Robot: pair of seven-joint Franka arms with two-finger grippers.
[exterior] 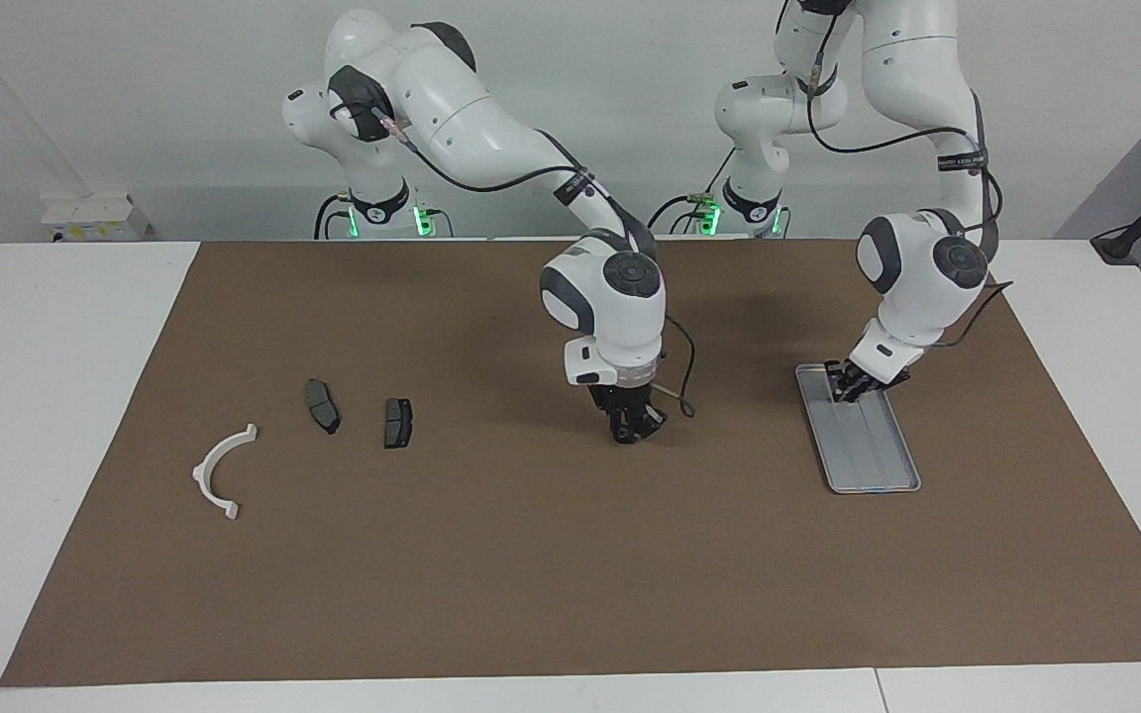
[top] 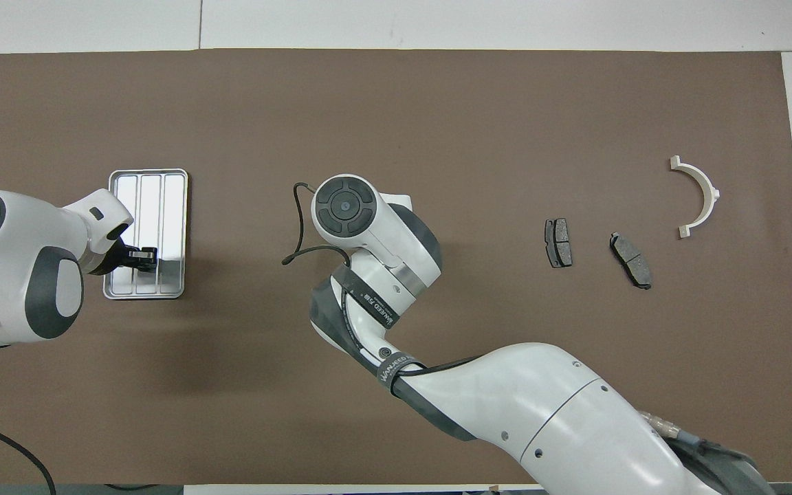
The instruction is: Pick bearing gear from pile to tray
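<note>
Brown mat (exterior: 570,555); silver grooved tray (exterior: 878,465), left pincer (exterior: 843,389) over it.

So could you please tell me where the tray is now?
The tray lies on the brown mat toward the left arm's end of the table, with the left gripper at its end nearer the robots.

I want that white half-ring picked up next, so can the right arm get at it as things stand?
Probably yes. The white half-ring lies alone on the brown mat at the right arm's end, apart from the two dark pads. The right gripper is low over mid-mat, with a small part in it to set down first.
</note>
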